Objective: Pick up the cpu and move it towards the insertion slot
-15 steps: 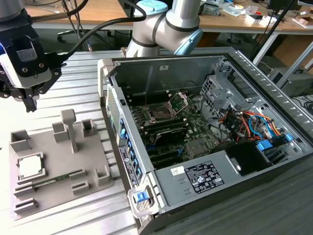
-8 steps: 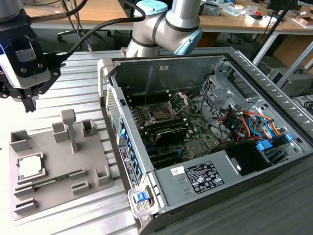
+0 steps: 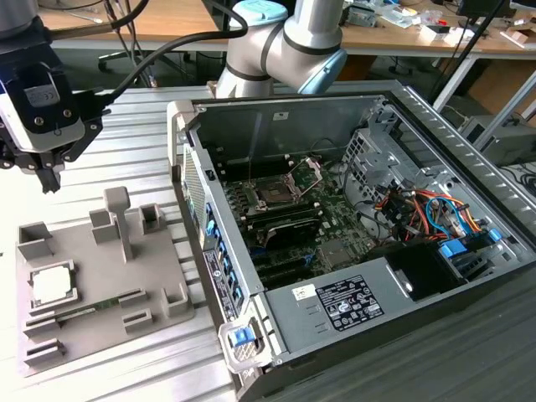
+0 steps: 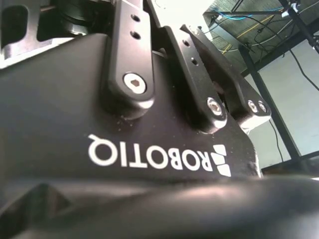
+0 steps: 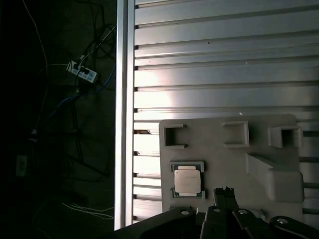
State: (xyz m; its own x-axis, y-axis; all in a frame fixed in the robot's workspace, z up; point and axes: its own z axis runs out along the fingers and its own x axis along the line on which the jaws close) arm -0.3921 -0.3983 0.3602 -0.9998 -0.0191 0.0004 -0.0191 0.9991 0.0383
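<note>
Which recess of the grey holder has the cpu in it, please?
The grey holder's wide square frame, toward the exterior view's left; the silvery cpu fills it.

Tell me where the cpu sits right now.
The cpu lies in a square recess of the grey holder plate at the exterior view's left, beside the open computer case, the gripper hanging above the plate.

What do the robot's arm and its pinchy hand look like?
The arm is made of fat silvery-grey tubes with light blue caps at the joints, and a black cable loops off it. The gripper is black with a pale grey block, round screws and white lettering on its body.
</note>
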